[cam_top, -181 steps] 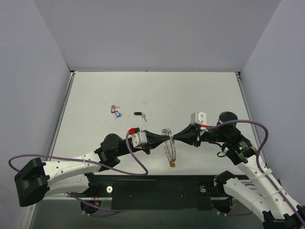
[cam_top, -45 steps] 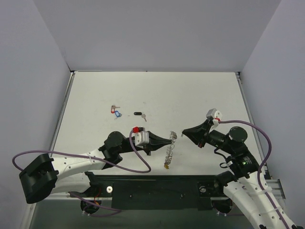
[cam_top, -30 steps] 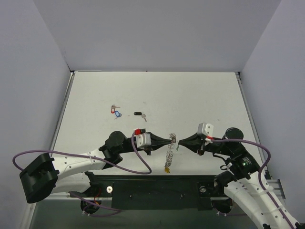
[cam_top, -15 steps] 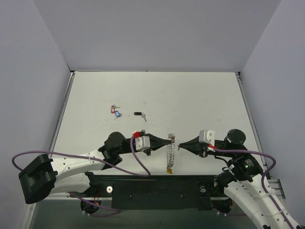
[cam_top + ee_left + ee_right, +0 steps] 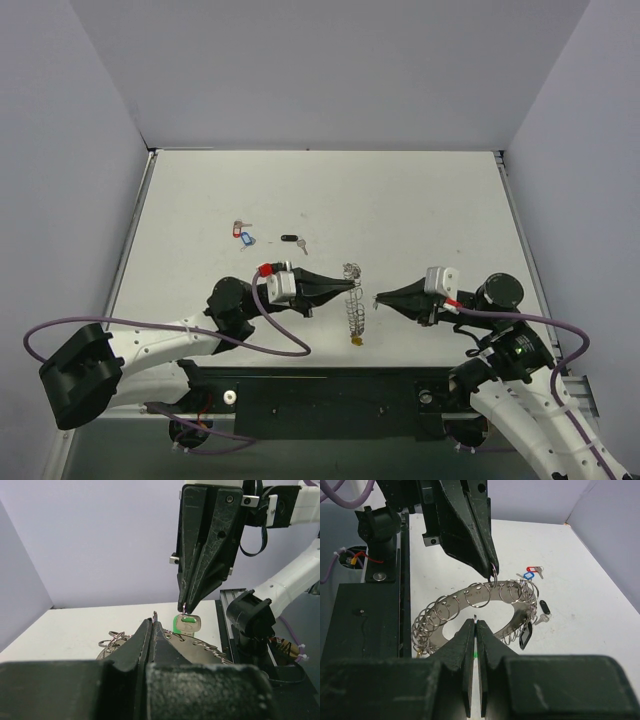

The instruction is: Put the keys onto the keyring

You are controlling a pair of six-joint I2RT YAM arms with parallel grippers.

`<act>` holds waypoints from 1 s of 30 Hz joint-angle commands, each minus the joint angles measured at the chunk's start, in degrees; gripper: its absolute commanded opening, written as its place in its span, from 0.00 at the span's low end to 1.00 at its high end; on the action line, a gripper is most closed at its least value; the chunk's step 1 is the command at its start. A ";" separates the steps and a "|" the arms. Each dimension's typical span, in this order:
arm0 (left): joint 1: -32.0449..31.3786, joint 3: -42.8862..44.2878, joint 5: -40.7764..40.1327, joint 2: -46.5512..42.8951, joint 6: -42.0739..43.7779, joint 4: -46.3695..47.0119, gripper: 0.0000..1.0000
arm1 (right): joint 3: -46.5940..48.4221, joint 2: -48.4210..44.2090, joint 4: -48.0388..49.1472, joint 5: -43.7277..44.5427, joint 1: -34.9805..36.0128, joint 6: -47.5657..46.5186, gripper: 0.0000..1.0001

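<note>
The keyring (image 5: pixel 354 312) hangs on edge well above the table, its yellow tag (image 5: pixel 358 342) at the bottom. My left gripper (image 5: pixel 353 284) is shut on one small loop (image 5: pixel 155 615) at the keyring's top. My right gripper (image 5: pixel 378 299) is shut on the thin ring of a green-tagged key (image 5: pixel 188 622), a short gap right of the keyring. In the right wrist view the keyring's band (image 5: pixel 473 593) lies beyond my right gripper (image 5: pixel 475 622), fringed with loops, and a black tag (image 5: pixel 525 636) hangs from it. Loose keys lie far left: red and blue (image 5: pixel 241 232), black (image 5: pixel 292 240).
Grey walls enclose the white table (image 5: pixel 400 200) on three sides. A black base rail (image 5: pixel 330 400) runs along the near edge under both arms. Purple cables (image 5: pixel 280 345) loop beside the arms.
My right gripper has backed off to the right, leaving a gap to the keyring. My left gripper has lifted the keyring slightly up and left.
</note>
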 commanded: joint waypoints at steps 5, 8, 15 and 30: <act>0.75 1.73 2.89 0.47 -3.52 7.33 0.00 | 2.71 -0.54 6.89 2.39 -0.35 3.95 0.00; 0.66 2.26 3.95 0.56 -2.82 5.67 0.00 | 3.50 -0.09 7.07 2.65 -0.35 4.48 0.00; 0.31 2.44 5.27 0.64 -1.15 4.25 0.00 | 2.80 0.87 7.95 1.86 0.44 5.45 0.00; 0.31 2.44 5.62 1.26 -0.88 5.04 0.00 | 2.18 2.72 8.74 1.42 2.46 6.06 0.00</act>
